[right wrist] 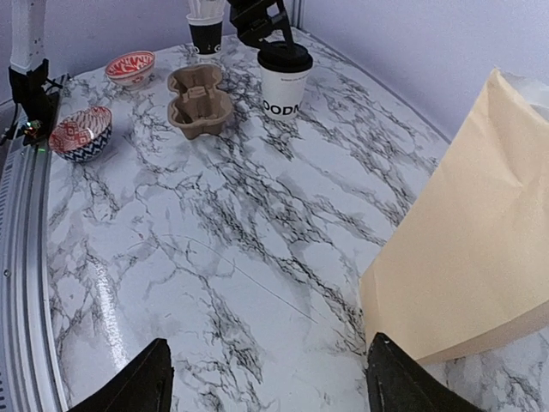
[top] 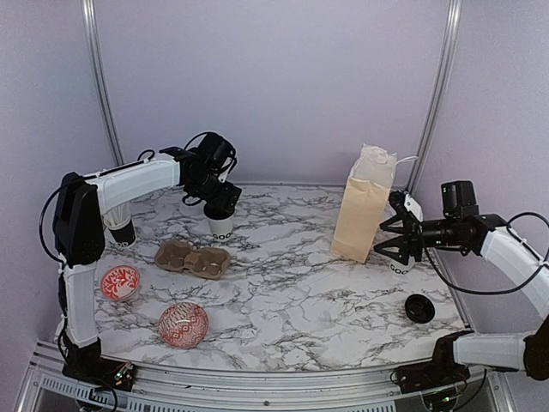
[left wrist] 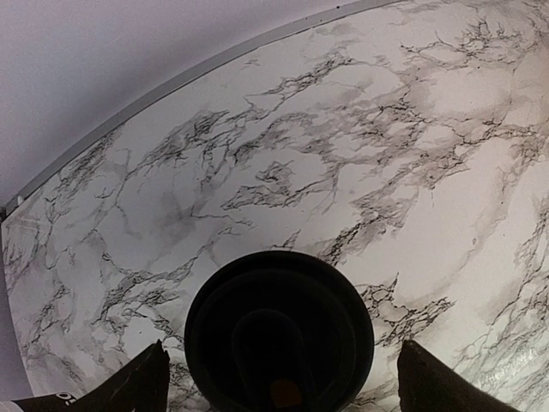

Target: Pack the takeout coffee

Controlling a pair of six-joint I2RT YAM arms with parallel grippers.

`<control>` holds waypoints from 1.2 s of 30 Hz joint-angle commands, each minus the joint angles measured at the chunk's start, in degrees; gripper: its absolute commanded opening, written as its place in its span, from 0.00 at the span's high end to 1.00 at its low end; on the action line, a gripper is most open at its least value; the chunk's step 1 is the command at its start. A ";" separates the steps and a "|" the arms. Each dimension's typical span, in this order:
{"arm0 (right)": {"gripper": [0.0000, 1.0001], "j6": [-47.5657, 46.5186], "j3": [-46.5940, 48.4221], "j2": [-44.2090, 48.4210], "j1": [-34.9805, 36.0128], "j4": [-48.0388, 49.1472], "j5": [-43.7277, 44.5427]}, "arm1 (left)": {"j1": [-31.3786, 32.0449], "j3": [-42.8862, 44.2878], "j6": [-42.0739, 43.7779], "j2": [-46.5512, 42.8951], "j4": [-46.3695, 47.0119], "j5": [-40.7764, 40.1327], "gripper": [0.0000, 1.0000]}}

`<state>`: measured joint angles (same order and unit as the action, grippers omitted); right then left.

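Observation:
A white cup (top: 221, 228) with black lettering stands on the marble behind the brown two-cup carrier (top: 193, 259), whose two wells hold nothing. A round black lid (left wrist: 279, 330) sits on this cup. My left gripper (top: 218, 204) hangs open right above it, its fingers (left wrist: 141, 382) apart from the lid's rim on both sides. A second cup (top: 121, 231) stands far left, partly hidden by the left arm. A third cup (top: 400, 268) stands at the right, just behind my right gripper (top: 396, 238), which is open and holds nothing. A loose black lid (top: 419, 307) lies near the right edge.
A tall tan paper bag (top: 364, 206) stands upright left of my right gripper, close to its right finger (right wrist: 403, 378). Two red-and-white patterned bowls (top: 120, 283) (top: 183, 324) sit front left. A metal rail runs along the table's near edge (top: 257, 378).

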<state>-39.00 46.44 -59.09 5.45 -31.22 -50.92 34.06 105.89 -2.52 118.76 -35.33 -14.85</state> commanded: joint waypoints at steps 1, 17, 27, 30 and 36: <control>0.29 -1.98 5.73 -1.93 -0.19 -7.74 17.07 | 0.48 0.35 0.05 -8.56 -1.33 -1.38 0.07; 0.44 -2.26 10.98 -11.69 -0.25 -12.72 45.12 | 3.74 -33.73 -5.64 -35.60 27.20 17.80 0.01; 0.45 -2.49 12.89 -17.86 -0.26 -12.64 48.48 | 5.88 -33.84 -4.29 -36.16 27.22 16.86 0.08; 0.47 -2.56 13.39 -19.15 -0.31 -12.55 48.45 | 6.40 -33.87 -3.83 -35.76 27.16 16.96 0.09; 0.59 -2.66 13.33 -20.47 -0.20 -13.15 48.01 | 6.53 -33.86 -3.33 -35.23 26.70 16.41 0.09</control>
<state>-41.98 57.87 -79.07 5.43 -43.81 -3.49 40.42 71.94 -6.94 83.85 -10.07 2.04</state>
